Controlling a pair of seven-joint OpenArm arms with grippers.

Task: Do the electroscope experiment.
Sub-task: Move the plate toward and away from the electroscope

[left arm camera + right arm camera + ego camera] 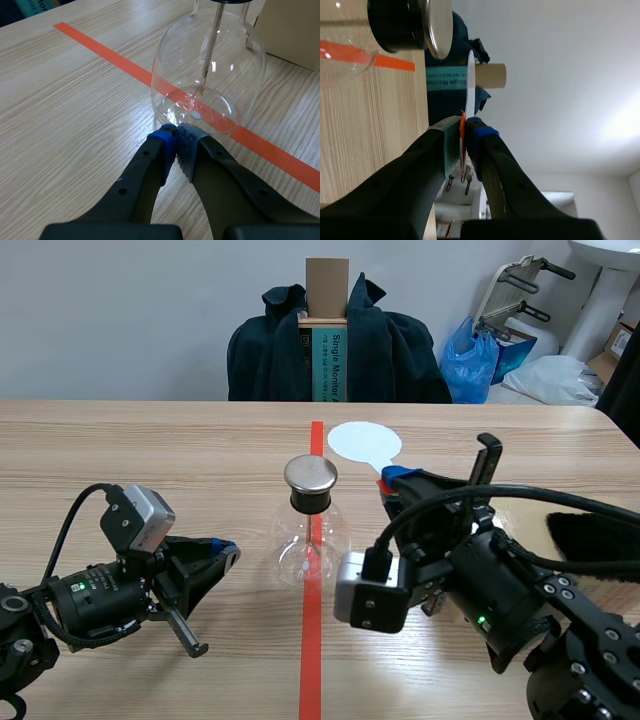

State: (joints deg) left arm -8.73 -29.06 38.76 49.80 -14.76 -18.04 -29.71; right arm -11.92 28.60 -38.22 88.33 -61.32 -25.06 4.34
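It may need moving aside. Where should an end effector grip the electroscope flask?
Probably around the black stopper at the neck, level, coming in from the robot's left: the glass bulb is wide, round and smooth, and the metal disc overhangs like a lip.

The wooden table point(150, 445) bears a glass flask point(310, 540) upright on its orange-red tape line point(312, 660) and a black fuzzy cloth point(592, 536).

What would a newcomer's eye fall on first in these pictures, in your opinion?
The clear glass flask with its metal cap stands mid-table on the red tape line. The right gripper holds a white disc just beyond the cap, while the left gripper, shut, points at the flask's base.
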